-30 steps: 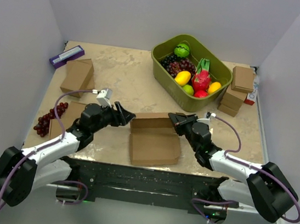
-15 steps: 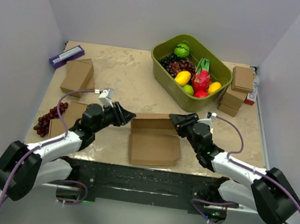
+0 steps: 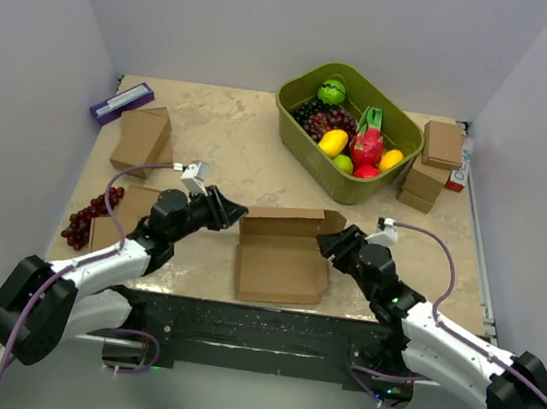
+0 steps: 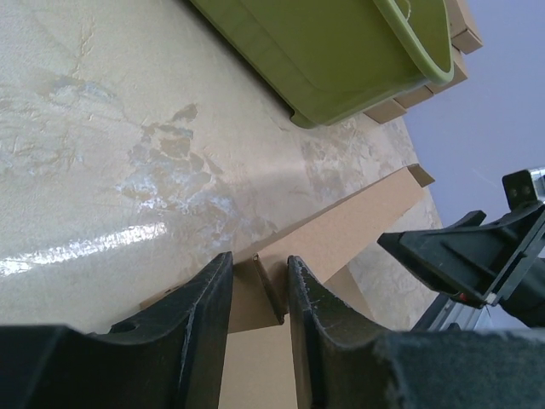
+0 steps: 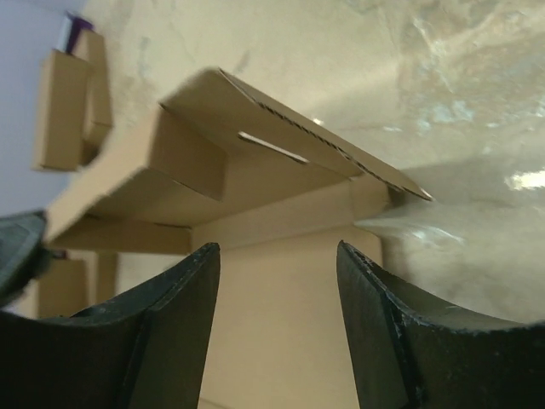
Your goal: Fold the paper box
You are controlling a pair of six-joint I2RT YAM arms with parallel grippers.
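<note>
Shows the left gripper (image 3: 235,210) pinched together on a small upright corner tab of the paper box (image 3: 281,261), at the box's 10 o'clock corner. From the left wrist, shows both dark fingers (image 4: 204,324) pressed against that tab, one on each side, with the box's raised rear wall running off toward 2 o'clock.

Shows the right gripper (image 3: 329,242) with fingers spread apart and holding nothing, just beside the box's 3 o'clock edge; cannot tell whether touching it. From the right wrist, frames the box's flat floor panel between the parted fingers (image 5: 170,332), with the rear wall and a folded-over flap above.

Places the paper box near the 6 o'clock edge of the table (image 3: 230,148), between the two arms, floor flat and rear wall standing.

Farther out, shows an olive-green tub (image 3: 356,187) of fruit at 1 o'clock, small cardboard boxes (image 3: 143,139) at 10 o'clock, a stack of cardboard boxes (image 3: 429,175) at 2 o'clock, and dark grapes (image 3: 85,220) at 9 o'clock.
</note>
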